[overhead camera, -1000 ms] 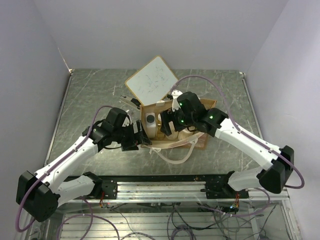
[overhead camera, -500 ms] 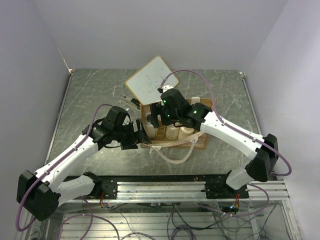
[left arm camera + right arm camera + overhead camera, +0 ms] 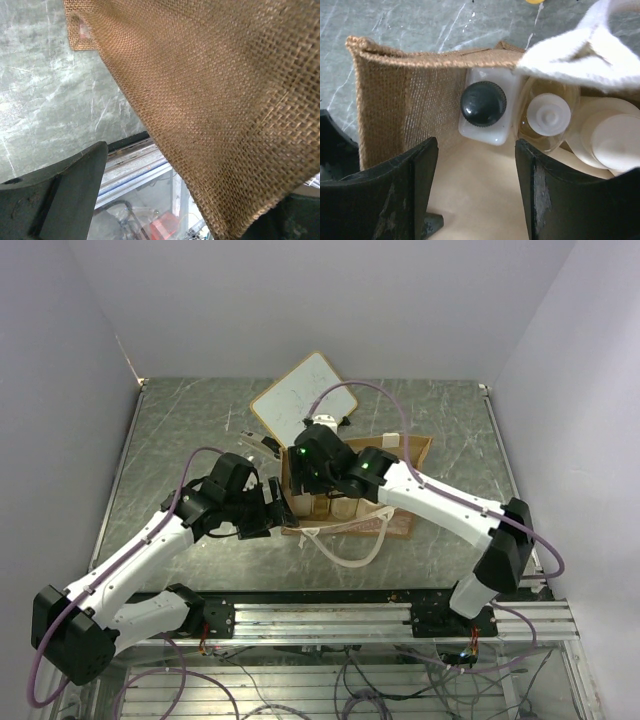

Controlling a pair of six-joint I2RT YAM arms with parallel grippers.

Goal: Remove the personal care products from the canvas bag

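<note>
Hovering over the left end of the canvas bag (image 3: pixel 405 95) on the worktop (image 3: pixel 420 20), the right claw (image 3: pixel 476 146) stands partly spread above a white bottle with a dark cap (image 3: pixel 484 111). That bottle sits upright in the bag's corner, beside a slim white-capped bottle (image 3: pixel 548 116) and a cream-capped bottle (image 3: pixel 611 141). The left claw (image 3: pixel 280 512), spread wide, straddles the bag's woven wall.

The bag (image 3: pixel 395 95) is brown with a coarse open weave, and its handle (image 3: pixel 580 55) is cream. Inside it, a white bottle (image 3: pixel 487 134) has a black ribbed top, a see-through slim bottle (image 3: pixel 548 114) has a white one, and a third bottle (image 3: pixel 615 142) has a cream one. The desk (image 3: pixel 180 430) is grey-green with white veins. The board (image 3: pixel 303 400) at upper centre is white with a pale wood frame.
</note>
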